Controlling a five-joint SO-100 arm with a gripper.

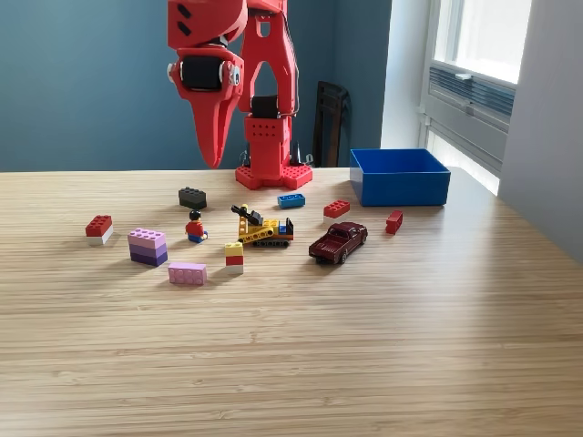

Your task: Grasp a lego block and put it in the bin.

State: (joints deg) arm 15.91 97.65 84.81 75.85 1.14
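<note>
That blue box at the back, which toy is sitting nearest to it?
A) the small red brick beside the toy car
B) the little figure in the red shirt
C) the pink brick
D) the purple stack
A: the small red brick lies just in front of the bin, a little left of its middle, while the other pieces listed sit far over toward the exterior view's left.

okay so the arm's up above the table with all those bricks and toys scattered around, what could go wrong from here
1. The gripper hangs high with nothing in it; the pieces are crowded, so reaching for the black brick could knock the little figure over.
2. The toy car and yellow digger sit among the bricks and might get picked up by mistake.
3. The red brick lies close to the blue bin; a push could wedge it against the wall.
</note>
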